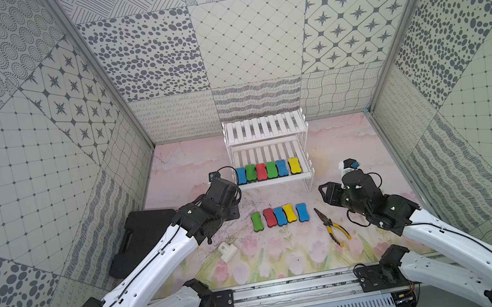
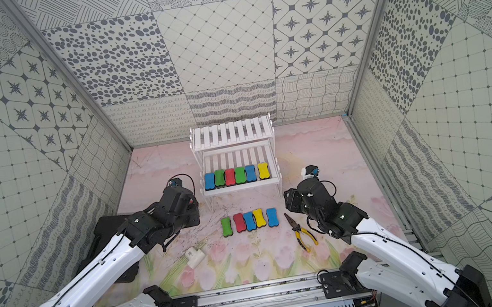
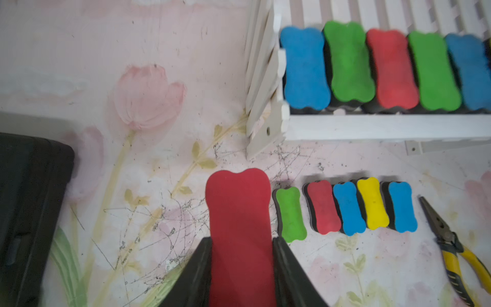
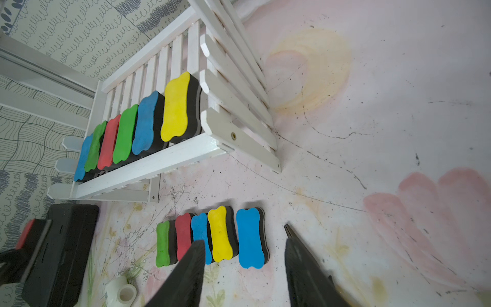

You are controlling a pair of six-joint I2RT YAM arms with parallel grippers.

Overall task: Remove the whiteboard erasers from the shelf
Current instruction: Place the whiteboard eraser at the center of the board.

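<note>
The left gripper (image 3: 240, 240) clamped a red eraser (image 3: 237, 202) left of five erasers (image 1: 279, 216) rowed near; six erasers (image 1: 261, 172) sat on the lower tier of the shelf (image 1: 276, 181). A black case (image 1: 144, 239) lay left, pliers (image 1: 334, 227) right. The right gripper (image 4: 243, 242) gaped empty.

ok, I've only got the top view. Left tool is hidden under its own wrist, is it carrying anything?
Observer: Yes. The left wrist view shows the left tool shut on a red eraser, off the shelf.
Operator: Right tool?
Observer: Open and empty in the right wrist view. The right tool points at the blue eraser ending the row in front of the shelf.
Operator: That white block by the left arm, solid?
Observer: No. The right wrist view shows the white block has a round opening at one end.
</note>
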